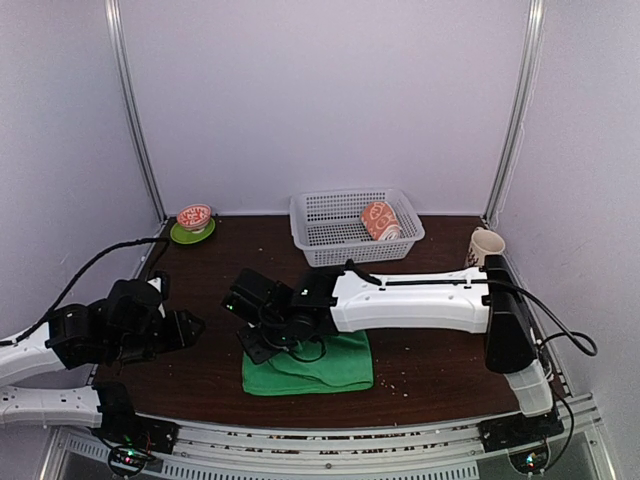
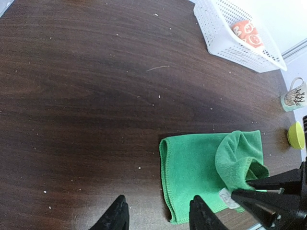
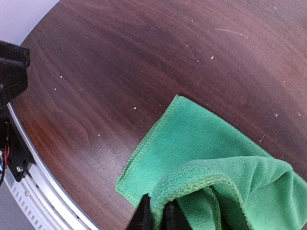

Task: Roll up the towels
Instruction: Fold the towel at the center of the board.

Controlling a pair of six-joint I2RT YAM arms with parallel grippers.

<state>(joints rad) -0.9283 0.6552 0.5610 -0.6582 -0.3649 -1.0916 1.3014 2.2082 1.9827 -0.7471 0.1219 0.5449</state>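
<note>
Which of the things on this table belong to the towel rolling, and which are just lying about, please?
Job: green towel, pinched by the right fingers; orange towel, in the basket.
Lying about: mug; bowl on its saucer; yellow-green bowl.

towels: two are showing, green towel [image 1: 340, 366], orange towel [image 1: 380, 220] | basket [image 1: 345, 250]: one is sitting | mug [image 1: 484, 246]: one is standing | bowl [image 1: 194, 214]: two are resting | saucer [image 1: 183, 238]: one is lying

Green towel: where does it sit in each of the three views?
Top external: green towel at front centre.
Left wrist: green towel at lower right.
Right wrist: green towel filling the lower right corner.
Shared landmark: the right gripper pinching its raised fold.
</note>
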